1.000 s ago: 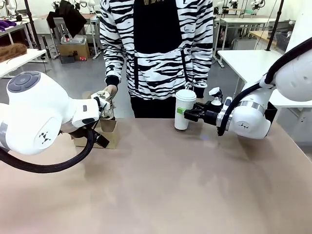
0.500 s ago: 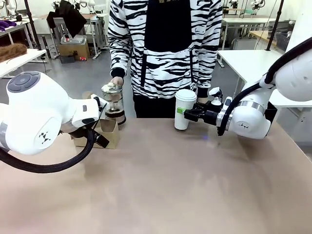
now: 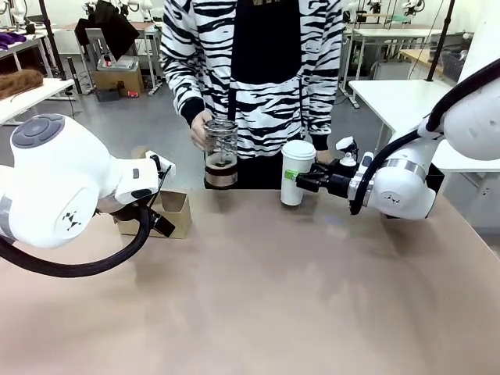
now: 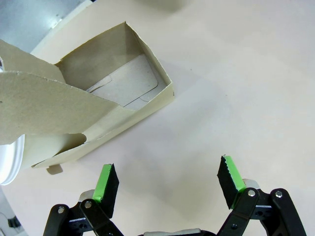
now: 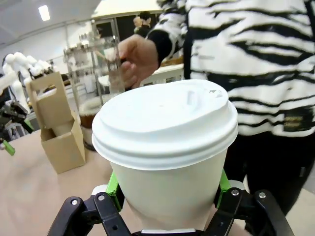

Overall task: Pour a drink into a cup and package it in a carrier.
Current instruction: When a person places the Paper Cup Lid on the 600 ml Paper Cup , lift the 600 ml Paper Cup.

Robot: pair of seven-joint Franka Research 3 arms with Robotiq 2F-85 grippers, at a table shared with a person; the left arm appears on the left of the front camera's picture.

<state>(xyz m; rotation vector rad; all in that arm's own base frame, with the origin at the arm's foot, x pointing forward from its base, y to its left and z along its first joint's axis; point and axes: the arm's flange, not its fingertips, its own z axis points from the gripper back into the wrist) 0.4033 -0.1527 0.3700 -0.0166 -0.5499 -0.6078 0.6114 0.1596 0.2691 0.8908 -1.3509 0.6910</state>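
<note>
1. Front view. The beige table (image 3: 273,305) fills the foreground of a workshop room, and a person (image 3: 258,70) in a striped top stands at its far edge. Your right gripper (image 3: 292,180) is clamped on the cup (image 3: 298,168) near that far edge, right of the middle, presumably to lift it and carry it to the carrier. You cannot tell whether the cup's base rests on the table. The person's hand (image 3: 201,129) holds the carafe (image 3: 221,152) upright above the far edge, left of the cup and apart from it. The drink (image 3: 221,165) lies dark and low inside. The carrier (image 3: 173,212) stands toward the far left corner, just past your left arm (image 3: 62,187), likely parked for the packaging step.
2. Left wrist view. Your left gripper (image 4: 168,172) has its jaws spread wide with nothing between them. It hangs over bare table just beside the carrier's wall, not touching it. Read this as a waiting stance.
3. Right wrist view. The green pads (image 5: 114,187) press both sides of the cup below its lid (image 5: 165,123). With the lid on, pouring looks already done. The carafe and carrier stand beyond, to the picture's left.
</note>
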